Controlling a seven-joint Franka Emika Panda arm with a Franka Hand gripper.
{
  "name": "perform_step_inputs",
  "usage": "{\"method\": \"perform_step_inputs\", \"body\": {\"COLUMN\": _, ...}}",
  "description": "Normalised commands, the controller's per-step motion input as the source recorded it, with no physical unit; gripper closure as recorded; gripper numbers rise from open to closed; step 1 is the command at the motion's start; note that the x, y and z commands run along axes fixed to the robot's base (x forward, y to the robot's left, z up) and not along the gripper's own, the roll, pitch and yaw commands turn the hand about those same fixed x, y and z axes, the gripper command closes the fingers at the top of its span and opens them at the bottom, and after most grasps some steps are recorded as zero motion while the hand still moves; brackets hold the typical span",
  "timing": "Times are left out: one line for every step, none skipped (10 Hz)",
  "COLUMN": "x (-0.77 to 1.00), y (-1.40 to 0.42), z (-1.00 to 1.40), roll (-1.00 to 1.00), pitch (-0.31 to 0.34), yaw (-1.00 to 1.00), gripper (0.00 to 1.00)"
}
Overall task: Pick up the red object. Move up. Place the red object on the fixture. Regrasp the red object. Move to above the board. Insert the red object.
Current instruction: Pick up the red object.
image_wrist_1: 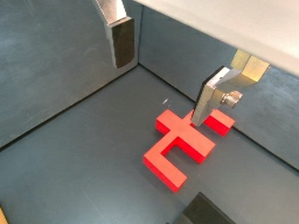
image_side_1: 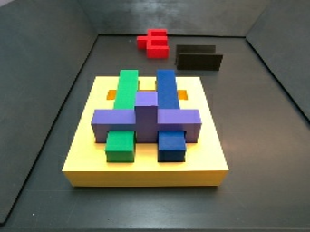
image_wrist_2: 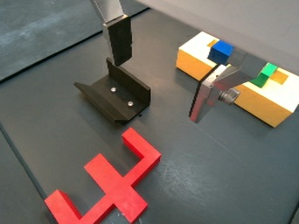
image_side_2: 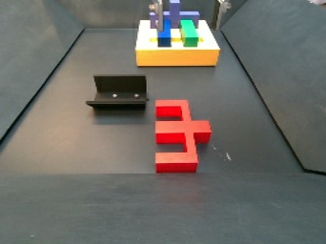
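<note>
The red object (image_wrist_1: pixel 177 147) lies flat on the dark floor, and both side views show it (image_side_2: pixel 178 133) (image_side_1: pixel 154 40) beside the fixture (image_side_2: pixel 121 92). My gripper (image_wrist_1: pixel 163 74) hangs open above the floor with nothing between its fingers (image_wrist_1: pixel 118 42). In a wrist view one fingertip hides part of the red object from high above it. The other wrist view shows the gripper (image_wrist_2: pixel 163 74) between the fixture (image_wrist_2: pixel 114 94) and the board (image_wrist_2: pixel 194 61), with the red object (image_wrist_2: pixel 111 179) lower in that picture. The yellow board (image_side_1: pixel 145 172) carries green, blue and purple blocks.
Grey walls enclose the floor on all sides (image_side_2: pixel 38 86). The fixture (image_side_1: pixel 198 58) stands beside the red object. A white surface (image_wrist_1: pixel 233 22) shows at the top of the wrist views.
</note>
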Motion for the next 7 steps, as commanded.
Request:
{"method": "perform_step_inputs", "body": {"x": -0.26, "y": 0.41, "z": 0.00, "roll": -0.03, "pitch": 0.000, "yaw": -0.43, "gripper": 0.00}}
{"method": "perform_step_inputs", "body": {"x": -0.44, "y": 0.38, "z": 0.00, "roll": 0.00, "pitch": -0.014, "yaw": -0.51, "gripper": 0.00}}
{"method": "perform_step_inputs", "body": {"x": -0.29, "y": 0.22, "z": -0.02, "roll": 0.00, "pitch": 0.000, "yaw": -0.72, "gripper": 0.00}}
{"method": "perform_step_inputs", "body": {"x": -0.15, "y": 0.13, "z": -0.09, "roll": 0.00, "pitch": 0.000, "yaw": -0.85, "gripper": 0.00}}
{"method": "perform_step_inputs", "body": {"x": -0.13, "y": 0.07, "z": -0.09, "roll": 0.00, "pitch": 0.000, "yaw": -0.90, "gripper": 0.00}}
{"method": "perform_step_inputs", "body": {"x": -0.09, "y": 0.00, "z": -0.18, "roll": 0.00, "pitch": 0.000, "yaw": -0.98, "gripper": 0.00}}
{"method": "perform_step_inputs", "body": {"x": 0.00, "y": 0.06, "z": -0.27, "roll": 0.00, "pitch": 0.009, "yaw": -0.95, "gripper": 0.00}}
